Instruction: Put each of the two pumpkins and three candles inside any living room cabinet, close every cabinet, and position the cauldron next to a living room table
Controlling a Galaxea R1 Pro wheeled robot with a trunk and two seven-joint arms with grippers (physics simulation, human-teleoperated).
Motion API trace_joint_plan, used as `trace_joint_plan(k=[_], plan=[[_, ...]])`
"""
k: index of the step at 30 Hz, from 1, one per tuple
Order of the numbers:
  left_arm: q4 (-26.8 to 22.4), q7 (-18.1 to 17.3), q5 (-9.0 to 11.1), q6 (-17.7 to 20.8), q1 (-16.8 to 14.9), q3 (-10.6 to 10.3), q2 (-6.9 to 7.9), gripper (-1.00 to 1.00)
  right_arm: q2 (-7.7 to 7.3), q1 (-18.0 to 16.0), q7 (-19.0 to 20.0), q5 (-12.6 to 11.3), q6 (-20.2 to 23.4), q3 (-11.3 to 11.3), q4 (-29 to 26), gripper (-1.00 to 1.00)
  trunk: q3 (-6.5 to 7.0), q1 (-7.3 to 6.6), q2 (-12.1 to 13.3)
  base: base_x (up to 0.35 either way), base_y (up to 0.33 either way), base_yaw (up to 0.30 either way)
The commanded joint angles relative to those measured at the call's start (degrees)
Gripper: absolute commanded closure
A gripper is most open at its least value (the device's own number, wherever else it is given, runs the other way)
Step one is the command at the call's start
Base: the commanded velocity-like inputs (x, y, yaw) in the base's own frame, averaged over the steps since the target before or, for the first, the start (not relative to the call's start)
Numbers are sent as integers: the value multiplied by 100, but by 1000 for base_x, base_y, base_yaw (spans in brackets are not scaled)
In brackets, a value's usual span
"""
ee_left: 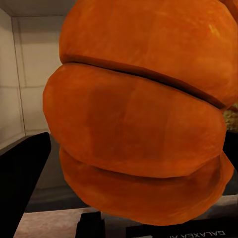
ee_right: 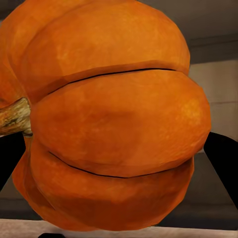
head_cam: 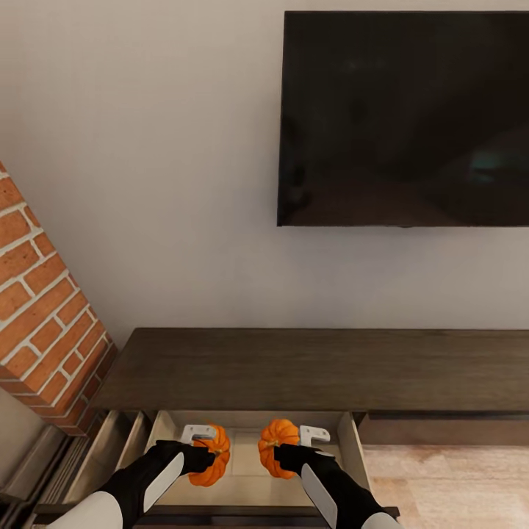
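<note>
Orange pumpkins (head_cam: 211, 455) (head_cam: 276, 447) | clamped in left, right fingers | over open cabinet (head_cam: 242, 367) drawer

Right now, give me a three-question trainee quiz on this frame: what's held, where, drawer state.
1. True or false: each end effector holds a small ribbed orange pumpkin.
2. The pumpkins hang over: A) the dark brown cabinet top B) its open pale-lined drawer C) the wooden floor.
3. What hangs on the wall above?

Key
1. True: left end effector holds the left pumpkin, right end effector the right pumpkin.
2. B, the drawer.
3. A black flat screen.
</note>
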Motion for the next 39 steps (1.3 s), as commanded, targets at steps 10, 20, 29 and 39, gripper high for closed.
trace_joint_plan(k=[10, 20, 29, 39], plan=[[-37, 72, 52, 16, -5, -47, 8, 100, -11, -4, -57, -17, -190, 45, 33, 100, -185, 220, -406, 0, 0, 0], [-38, 75, 52, 8, -5, -47, 11, 100, -25, -4, -109, -41, -210, 43, 47, 100, -365, 440, -807, 0, 0, 0], [-38, 83, 52, -28, -5, -47, 18, 100, -29, -4, -312, -74, -185, 32, 48, 100, -526, 637, -1168, 0, 0, 0], [-56, 89, 52, -88, -5, -38, 39, 100, -52, -167, -537, -73, -119, 28, 89, 100, -706, 857, -1569, 0, 0, 0]])
